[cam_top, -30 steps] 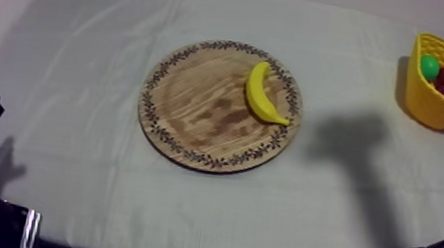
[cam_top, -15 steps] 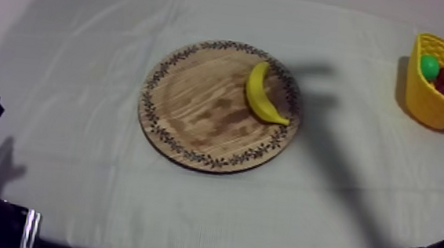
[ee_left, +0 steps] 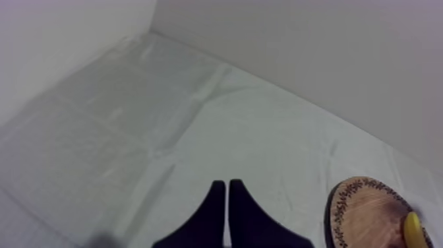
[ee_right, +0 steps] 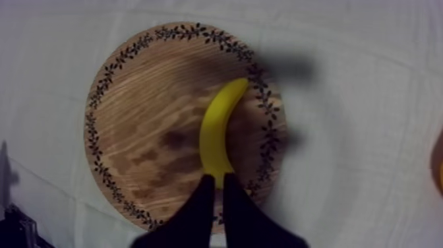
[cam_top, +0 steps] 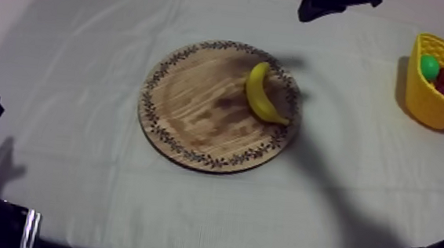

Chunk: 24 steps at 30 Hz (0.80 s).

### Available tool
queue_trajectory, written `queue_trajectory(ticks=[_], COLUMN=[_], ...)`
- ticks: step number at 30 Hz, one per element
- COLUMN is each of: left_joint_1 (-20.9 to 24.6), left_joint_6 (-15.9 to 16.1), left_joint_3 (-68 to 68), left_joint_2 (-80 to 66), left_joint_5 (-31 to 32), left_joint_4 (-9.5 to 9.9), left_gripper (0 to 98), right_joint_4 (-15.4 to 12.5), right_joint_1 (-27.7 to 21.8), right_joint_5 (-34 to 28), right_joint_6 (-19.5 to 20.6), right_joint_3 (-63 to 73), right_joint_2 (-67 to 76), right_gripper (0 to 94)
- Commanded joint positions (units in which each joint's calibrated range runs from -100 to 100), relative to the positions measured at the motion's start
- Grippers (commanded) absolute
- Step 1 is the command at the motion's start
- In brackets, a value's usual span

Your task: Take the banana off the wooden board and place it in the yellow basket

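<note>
the left gripper (ee_left: pixel 227 186) sits low at the left, fingers pressed together on nothing. the banana (cam_top: pixel 262 94) lies on the right part of the wooden board (cam_top: pixel 187 114), and the right gripper (ee_right: pixel 217 182) hangs over the banana's end, fingers also pressed together. the yellow basket (cam_top: pixel 424 103) stands far right, well apart.

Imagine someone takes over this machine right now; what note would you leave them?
Left gripper: shut on nothing, off to the side of the wooden board.
Right gripper: shut on nothing, above the board, tips near one end of the banana.
Banana lies on the board, on the side nearer the yellow basket.
Done: right arm is over the board; nothing grasped.
To do: open, grasp the banana, carry it to the basket, release.
</note>
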State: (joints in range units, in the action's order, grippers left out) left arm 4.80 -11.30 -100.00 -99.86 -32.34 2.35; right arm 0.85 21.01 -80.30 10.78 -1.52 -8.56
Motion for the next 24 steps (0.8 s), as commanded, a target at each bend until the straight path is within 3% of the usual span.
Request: queue_trajectory(ticks=[1, 5, 9, 13, 24], left_joint_1=[0.0, 0.0, 0.0, 0.0, 0.0], left_joint_6=[0.0, 0.0, 0.0, 0.0, 0.0], left_joint_3=[0.0, 0.0, 0.0, 0.0, 0.0], left_joint_2=[0.0, 0.0, 0.0, 0.0, 0.0], left_joint_5=[0.0, 0.0, 0.0, 0.0, 0.0], left_joint_4=[0.02, 0.02, 0.02, 0.02, 0.02], left_gripper=[0.1, 0.1, 0.1, 0.1, 0.1], right_joint_4=[-0.1, 0.0, 0.0, 0.0, -0.8], right_joint_1=[0.0, 0.5, 0.9, 1.5, 2.8], right_joint_5=[0.2, 0.5, 0.6, 1.3, 7.2], right_joint_6=[0.3, 0.7, 1.2, 1.7, 2.1], right_joint_3=[-0.3, -0.9, -0.6, -0.7, -3.8], right_joint_2=[-0.3, -1.6, -3.5, -5.7, -14.2], right_gripper=[30.0, 58.3, 69.6, 72.8, 70.2])
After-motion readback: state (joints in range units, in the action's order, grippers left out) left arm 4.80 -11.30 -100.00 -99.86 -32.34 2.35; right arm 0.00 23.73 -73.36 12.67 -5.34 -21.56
